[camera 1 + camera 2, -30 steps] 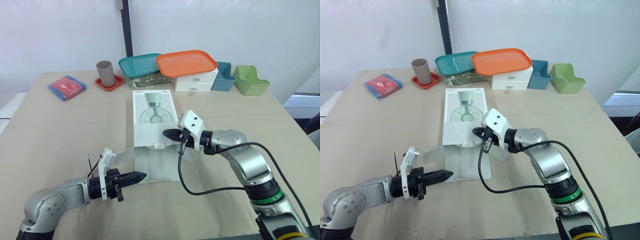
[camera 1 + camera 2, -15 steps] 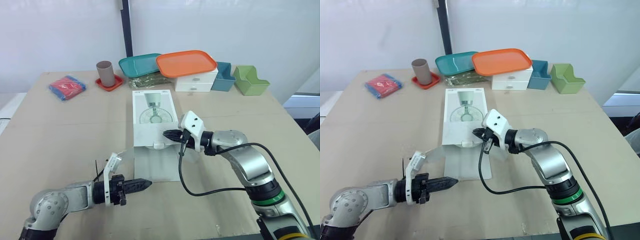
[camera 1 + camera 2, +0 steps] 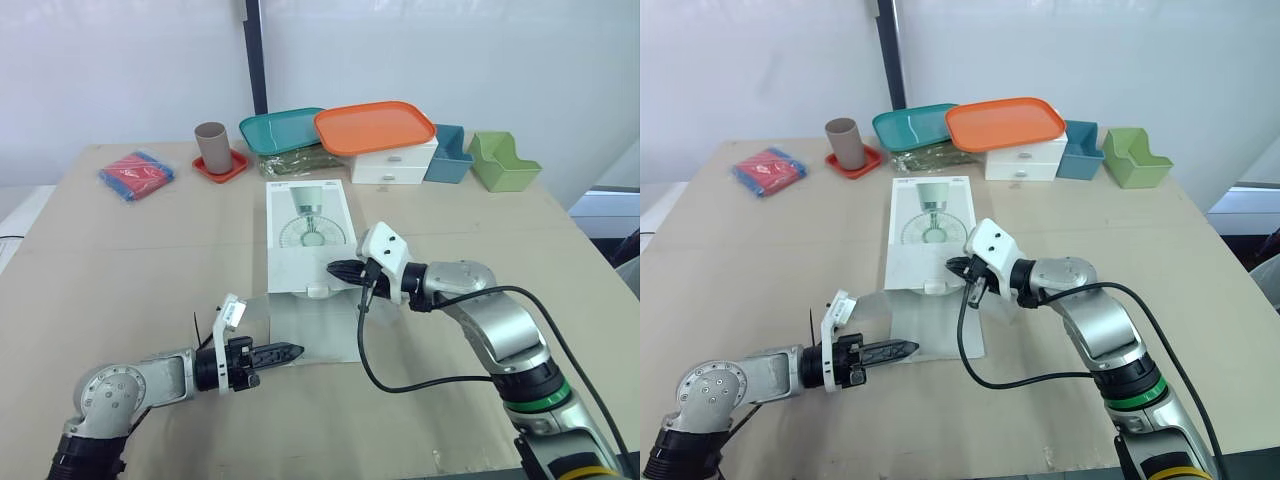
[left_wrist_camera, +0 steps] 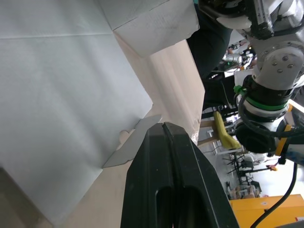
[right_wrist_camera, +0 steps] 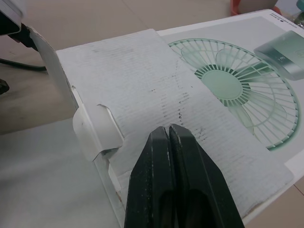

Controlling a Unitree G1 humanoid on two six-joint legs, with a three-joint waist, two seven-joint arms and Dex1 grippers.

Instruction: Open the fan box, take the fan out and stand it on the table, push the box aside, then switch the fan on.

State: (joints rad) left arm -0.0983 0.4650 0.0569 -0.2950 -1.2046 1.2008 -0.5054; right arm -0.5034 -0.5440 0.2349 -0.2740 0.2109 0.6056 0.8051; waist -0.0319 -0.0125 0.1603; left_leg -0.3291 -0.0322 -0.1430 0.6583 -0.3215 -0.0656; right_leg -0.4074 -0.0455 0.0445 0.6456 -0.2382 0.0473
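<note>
The contents of the fan box [image 3: 308,225] are hidden; it is laid flat on the bench [image 3: 120,250] with its end flap [image 3: 312,328] folded out. An orange tray [image 3: 374,126] is set well beyond both jaws. The jaws of the right gripper [image 3: 335,268] are pressed together atop the box by its open end; those of the left gripper [image 3: 290,352], likewise closed and empty, are pointed at the flap's edge.

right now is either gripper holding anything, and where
Nothing is held. Both are shut empty: the left gripper by the open flap of the fan box, the right gripper over its top.
</note>
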